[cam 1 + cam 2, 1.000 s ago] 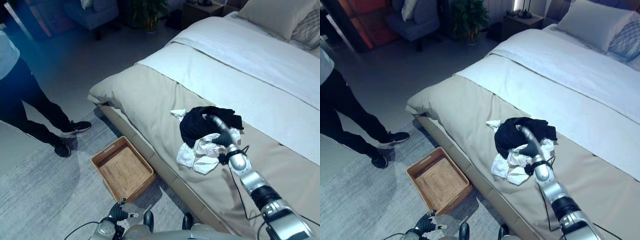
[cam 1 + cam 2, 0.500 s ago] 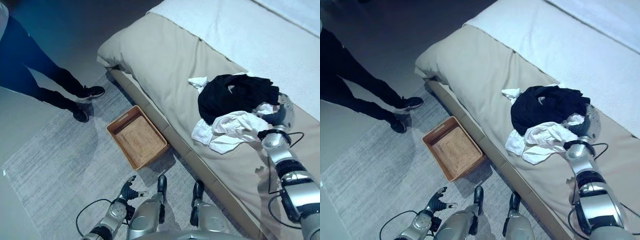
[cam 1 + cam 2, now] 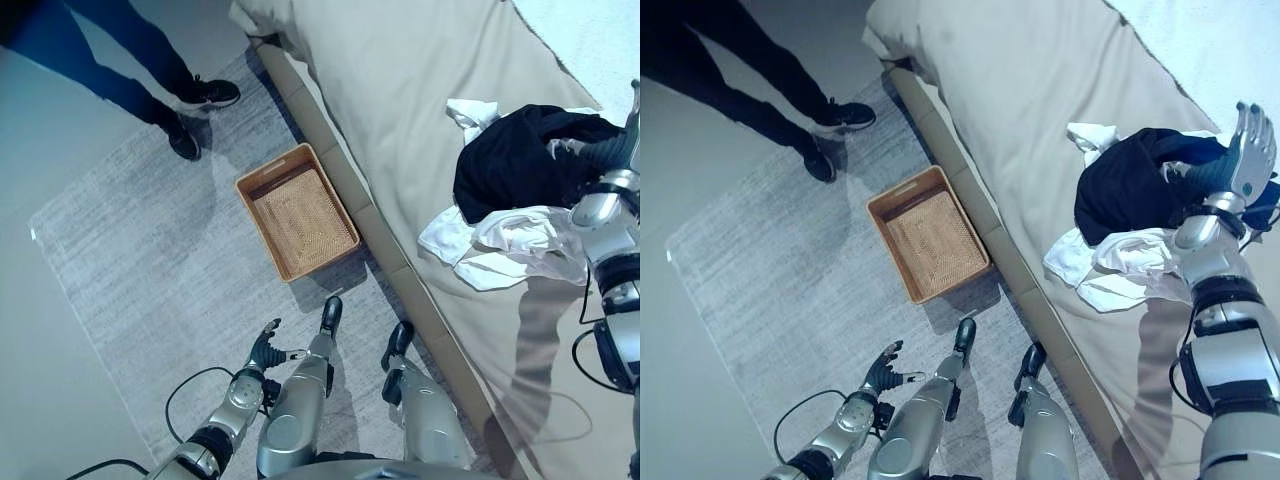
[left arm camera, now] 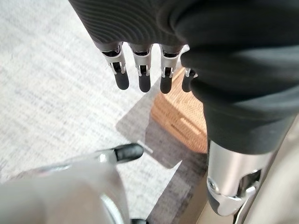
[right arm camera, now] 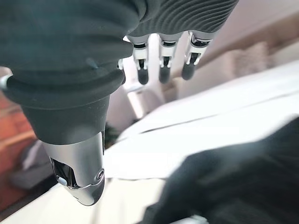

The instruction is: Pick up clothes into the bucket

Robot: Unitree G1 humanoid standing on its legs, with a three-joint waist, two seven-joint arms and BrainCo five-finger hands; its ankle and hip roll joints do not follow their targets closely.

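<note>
two garments (image 3: 1140, 190) – one basket (image 3: 928, 246), one person (image 3: 730, 70)

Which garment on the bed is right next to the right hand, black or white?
The black garment: the open right hand is raised at its far edge. The white clothes lie nearer the bed's edge, beside the forearm.

Tan woven basket (image 3: 297, 210) on a pale grey streaked rug (image 3: 130, 250), black garment (image 3: 520, 160) over white clothes (image 3: 500, 250), beige cover on the bed (image 3: 400, 90), a person's dark trousers (image 3: 90, 50)
</note>
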